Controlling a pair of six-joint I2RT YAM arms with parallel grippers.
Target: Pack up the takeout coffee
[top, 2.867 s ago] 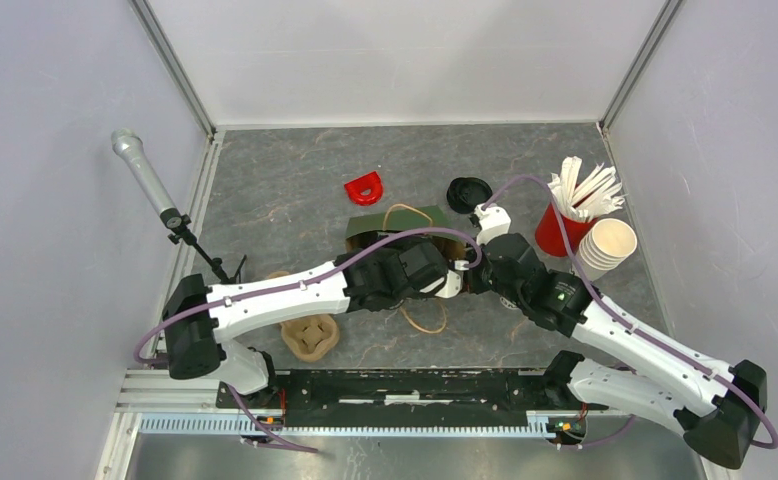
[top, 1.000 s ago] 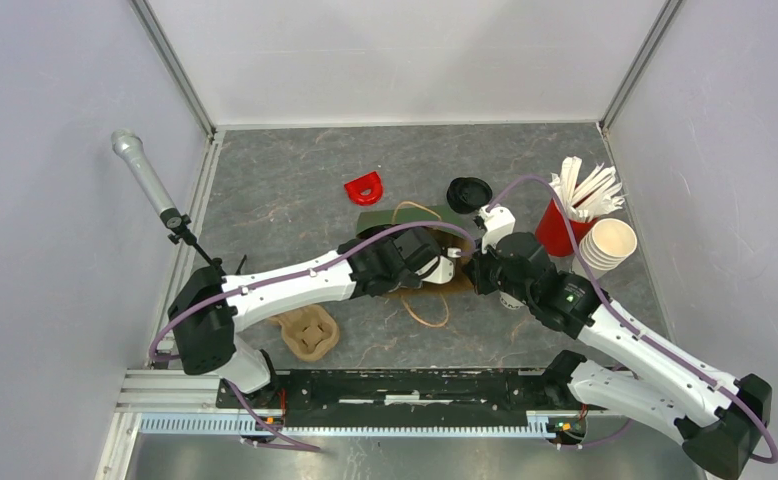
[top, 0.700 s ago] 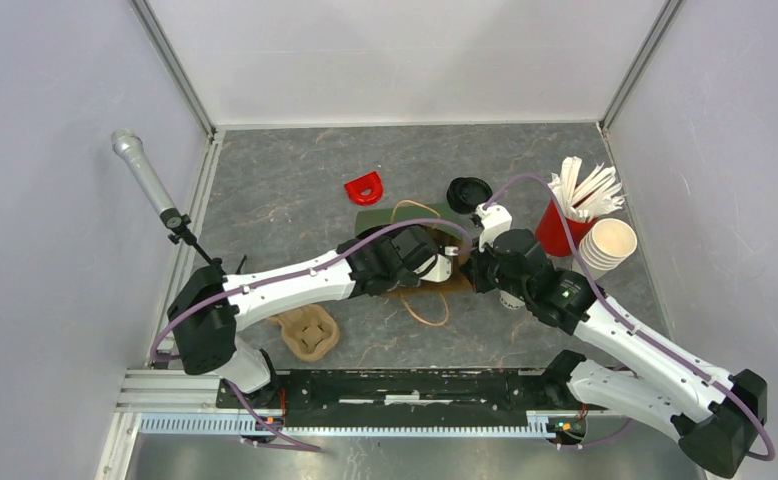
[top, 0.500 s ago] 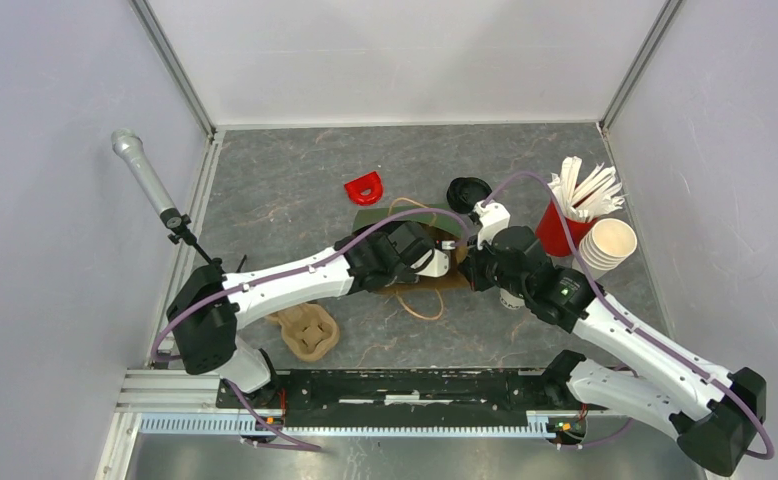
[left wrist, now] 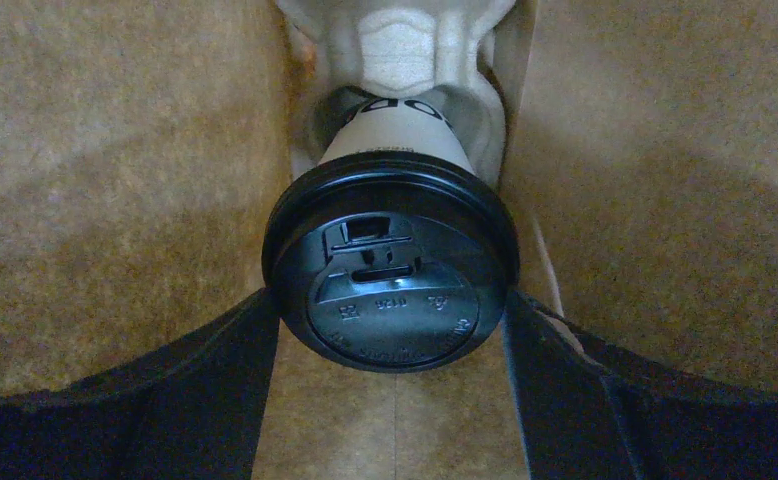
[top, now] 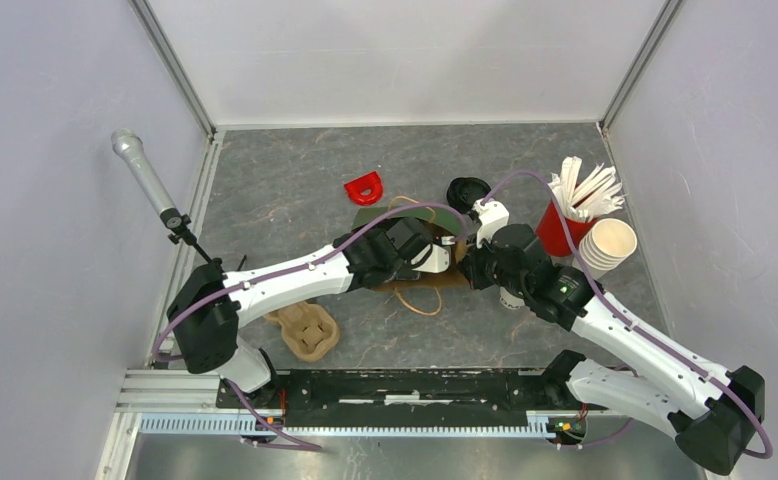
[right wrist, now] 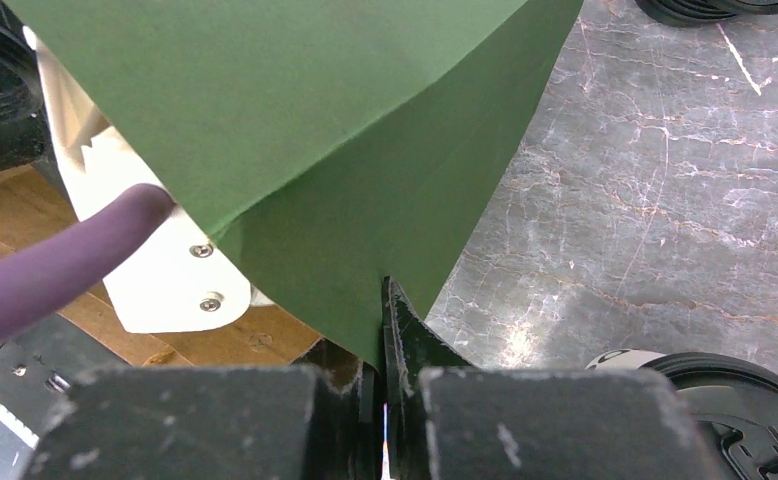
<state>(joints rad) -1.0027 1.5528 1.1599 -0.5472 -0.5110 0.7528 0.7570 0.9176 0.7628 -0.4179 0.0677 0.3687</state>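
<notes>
A takeout coffee [left wrist: 390,270], cream cup under a black lid, lies lid toward me inside the brown-lined paper bag [left wrist: 125,150]. Its base sits in a pulp carrier [left wrist: 395,45]. My left gripper [left wrist: 389,297] is deep in the bag, and both fingers [left wrist: 205,390] touch the lid's rim, shut on it. In the top view the bag [top: 373,219] is green outside and stands upright, hiding the left fingers. My right gripper [right wrist: 383,300] is shut on the bag's green mouth edge [right wrist: 385,200], holding it up. Another takeout coffee [right wrist: 735,400] lies on the table beside the right arm.
A loose black lid [top: 468,192], a red cup of white sticks [top: 563,228] and a stack of unlidded cream cups [top: 610,245] stand at the right. A red piece [top: 365,187] lies behind the bag. A pulp carrier [top: 310,333] sits near left, by a microphone stand [top: 147,178].
My left arm has pushed farther into the bag, toward the back, with the cup between its fingers. The right gripper has kept its hold on the bag's edge.
</notes>
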